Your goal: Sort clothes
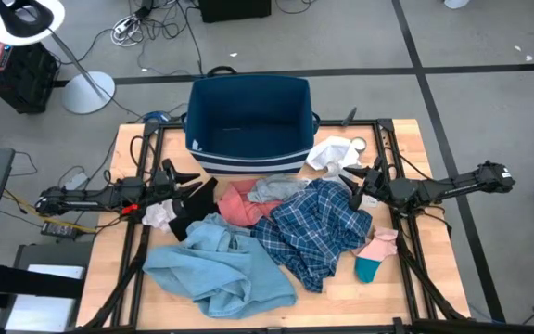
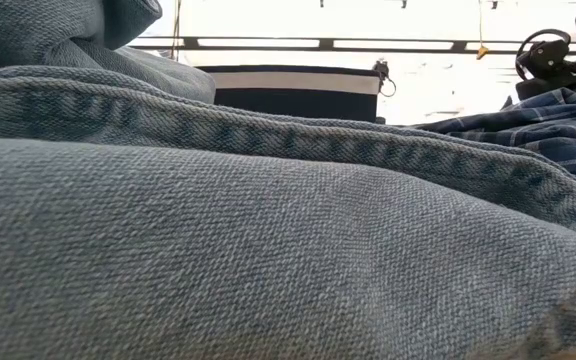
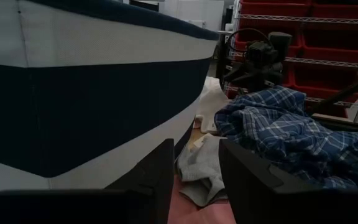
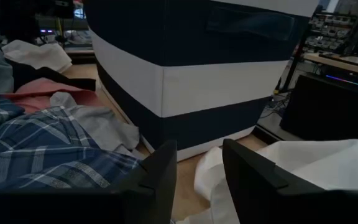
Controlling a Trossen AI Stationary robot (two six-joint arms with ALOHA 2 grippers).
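Clothes: a heap on the near half of the table (image 1: 406, 139), in front of the navy bin (image 1: 248, 121); none lies in the bin yet.
Left gripper (image 1: 185, 183): fingers spread, nothing between them, hovering at the heap's left edge just over a black garment (image 1: 191, 211) and a white scrap (image 1: 159, 216).
Right gripper (image 1: 353, 181): fingers parted, empty, poised between a white cloth (image 1: 334, 151) on its far side and the blue plaid shirt (image 1: 318, 227) on its near side.
Key relation: the coral-pink piece (image 1: 239, 204) and grey piece (image 1: 272, 189) lie between the two grippers, right of the left one; its wrist view looks straight at the grey piece (image 3: 205, 165) past its fingers (image 3: 157, 177).
Nearer arm: left for black, coral and grey; right for plaid, white cloth and the pink-and-teal socks (image 1: 375, 254).
Light-blue garment (image 1: 216, 269): largest, at the near left, its long axis running left to right.
Judgement: either arm can drop onto its neighbour.
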